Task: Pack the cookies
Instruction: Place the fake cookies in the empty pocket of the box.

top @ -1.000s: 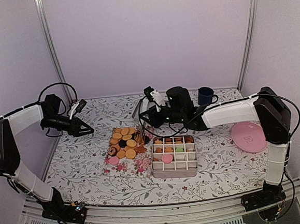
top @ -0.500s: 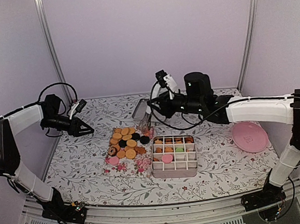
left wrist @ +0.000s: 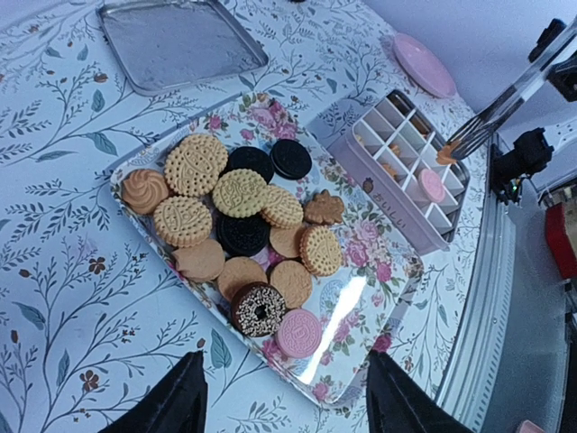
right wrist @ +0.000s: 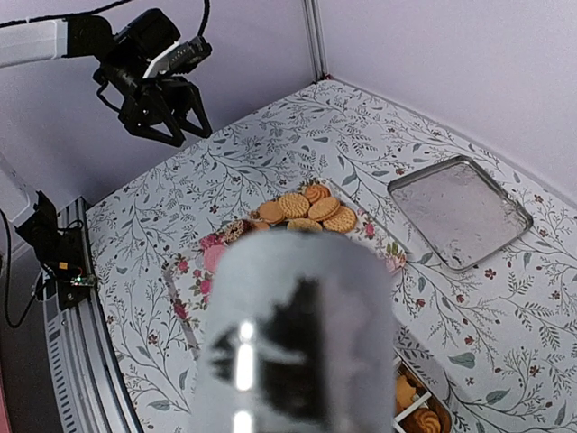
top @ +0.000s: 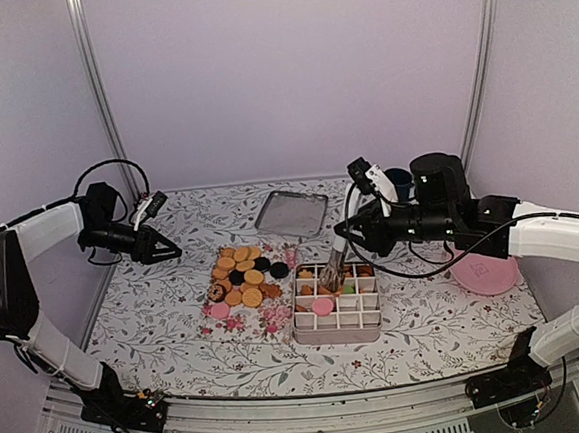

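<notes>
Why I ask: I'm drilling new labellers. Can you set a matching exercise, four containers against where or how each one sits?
Things
1. silver tray
2. pink plate
3. divided box
4. floral tray

Place or state
A. bears the loose cookies
B. beneath the tip of the tongs
C. empty, at the far side
D. farthest right

Pairs: 1-C, 2-D, 3-B, 4-A

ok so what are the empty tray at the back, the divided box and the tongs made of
Empty tray: likely metal, silvery, with a dull sheen and faint reflections. Divided box: probably plastic, matte pale pink, thin moulded partitions. Tongs: seemingly polished metal, with bright glints along the arms.
</notes>
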Robot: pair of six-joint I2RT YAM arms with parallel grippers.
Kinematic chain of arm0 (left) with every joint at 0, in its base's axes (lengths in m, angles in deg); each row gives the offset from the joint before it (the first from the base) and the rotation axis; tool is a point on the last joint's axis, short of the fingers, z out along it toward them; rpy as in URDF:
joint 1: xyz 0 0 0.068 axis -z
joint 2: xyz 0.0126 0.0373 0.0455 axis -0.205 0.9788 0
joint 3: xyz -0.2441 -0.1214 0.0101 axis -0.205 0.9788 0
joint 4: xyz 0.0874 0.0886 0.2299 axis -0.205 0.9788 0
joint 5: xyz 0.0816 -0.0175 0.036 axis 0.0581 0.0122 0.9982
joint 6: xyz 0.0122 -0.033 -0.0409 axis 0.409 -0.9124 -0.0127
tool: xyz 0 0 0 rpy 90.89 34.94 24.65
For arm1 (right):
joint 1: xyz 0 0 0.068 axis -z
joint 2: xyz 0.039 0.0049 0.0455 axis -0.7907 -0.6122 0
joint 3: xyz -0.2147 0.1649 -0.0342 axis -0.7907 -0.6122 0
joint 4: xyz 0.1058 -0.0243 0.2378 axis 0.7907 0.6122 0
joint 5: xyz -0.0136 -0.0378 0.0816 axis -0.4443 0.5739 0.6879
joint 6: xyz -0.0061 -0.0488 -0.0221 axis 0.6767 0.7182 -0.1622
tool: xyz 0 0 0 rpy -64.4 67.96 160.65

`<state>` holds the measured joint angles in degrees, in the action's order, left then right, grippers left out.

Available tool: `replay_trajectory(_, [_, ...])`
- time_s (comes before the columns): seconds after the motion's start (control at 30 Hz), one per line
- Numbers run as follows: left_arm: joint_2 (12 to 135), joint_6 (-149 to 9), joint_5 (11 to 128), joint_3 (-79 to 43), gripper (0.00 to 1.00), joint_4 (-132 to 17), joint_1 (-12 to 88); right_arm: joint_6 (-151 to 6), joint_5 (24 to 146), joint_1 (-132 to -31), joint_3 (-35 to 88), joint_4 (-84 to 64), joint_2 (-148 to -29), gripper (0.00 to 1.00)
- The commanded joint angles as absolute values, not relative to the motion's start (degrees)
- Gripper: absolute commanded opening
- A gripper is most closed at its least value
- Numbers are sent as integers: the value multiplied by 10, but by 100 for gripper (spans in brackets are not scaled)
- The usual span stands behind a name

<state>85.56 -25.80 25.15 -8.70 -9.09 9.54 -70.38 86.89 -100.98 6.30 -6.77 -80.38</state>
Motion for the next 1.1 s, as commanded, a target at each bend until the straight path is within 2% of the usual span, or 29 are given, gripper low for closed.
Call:
replay_trajectory(0.0, [853,-251,235,-102,61,-79,93,-693,881,-1009,61,-33,-772,0])
replay_trajectory(0.27, [852,-250,238,-104,60,-75,95,-665,885,-1009,56,-17,-775,1])
replay_trajectory(0.47, [851,-247,241,-104,61,-70,95,-640,895,-1009,47,-19,-782,5])
replay_trajectory(0.67, [852,-248,242,-107,61,-71,95,-637,894,-1009,44,-30,-786,14])
replay_trajectory(1.07, [850,-246,241,-108,61,-68,95,-634,893,-1009,47,-33,-785,25])
